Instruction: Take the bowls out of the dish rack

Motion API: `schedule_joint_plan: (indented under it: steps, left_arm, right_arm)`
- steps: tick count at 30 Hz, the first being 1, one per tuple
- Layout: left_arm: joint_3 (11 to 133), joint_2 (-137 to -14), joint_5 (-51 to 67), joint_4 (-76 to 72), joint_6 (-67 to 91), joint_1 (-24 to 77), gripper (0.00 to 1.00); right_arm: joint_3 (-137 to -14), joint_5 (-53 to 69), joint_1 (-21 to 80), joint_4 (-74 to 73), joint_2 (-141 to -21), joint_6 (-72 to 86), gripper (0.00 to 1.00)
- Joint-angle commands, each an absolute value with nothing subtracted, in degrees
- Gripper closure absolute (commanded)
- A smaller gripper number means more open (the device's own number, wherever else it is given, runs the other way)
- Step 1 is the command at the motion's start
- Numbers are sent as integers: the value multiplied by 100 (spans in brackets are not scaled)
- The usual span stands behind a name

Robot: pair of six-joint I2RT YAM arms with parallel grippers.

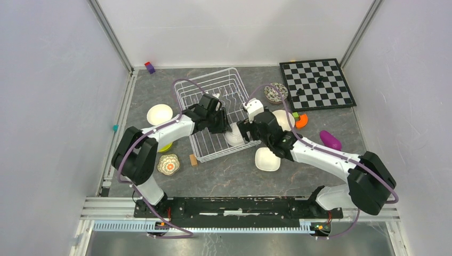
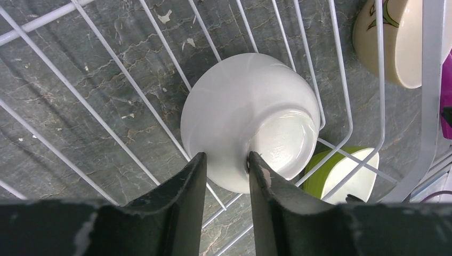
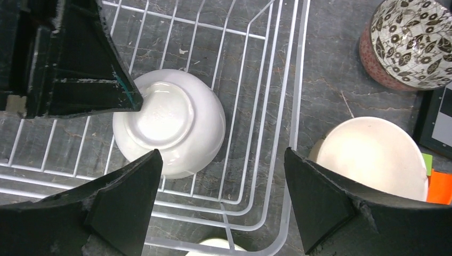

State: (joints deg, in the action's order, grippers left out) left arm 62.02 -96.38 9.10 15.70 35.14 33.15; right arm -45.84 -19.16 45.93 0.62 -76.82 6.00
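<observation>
Left wrist view, lower centre: left gripper [image 2: 226, 173] is closing on the base of the white bowl [image 2: 240, 101] in the dish rack [image 2: 432, 80]; right gripper [image 3: 221, 154] gapes wide; next, lift it clear.

White panel walls [image 1: 240, 26], joined by aluminium corner posts [image 1: 111, 34], enclose a dark grey counter [image 1: 240, 176] veined like marble. The light is even and soft, casting faint shadows.

Overhead; both wrists close above rack [image 1: 213, 85]
</observation>
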Motion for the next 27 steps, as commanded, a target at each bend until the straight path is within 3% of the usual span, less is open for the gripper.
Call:
schedule_joint_plan:
  steps: [1, 5, 15, 27]
  left_arm:
    - [5883, -9599, 379, 1984, 3474, 3320, 62]
    - [5782, -9459, 289, 2013, 3433, 3314, 67]
    - [5638, -9273, 223, 2028, 3419, 3313, 72]
    - [5537, -9318, 301, 1946, 3410, 3315, 73]
  right_arm:
    - [-4916, -1432, 4379, 16, -7825, 829, 8]
    - [-5132, -644, 4012, 15, -7972, 977, 2]
    - [-5894, 861, 3489, -608, -8699, 1403, 2]
    - [-5752, 2035, 3332, -42, -9136, 2094, 16]
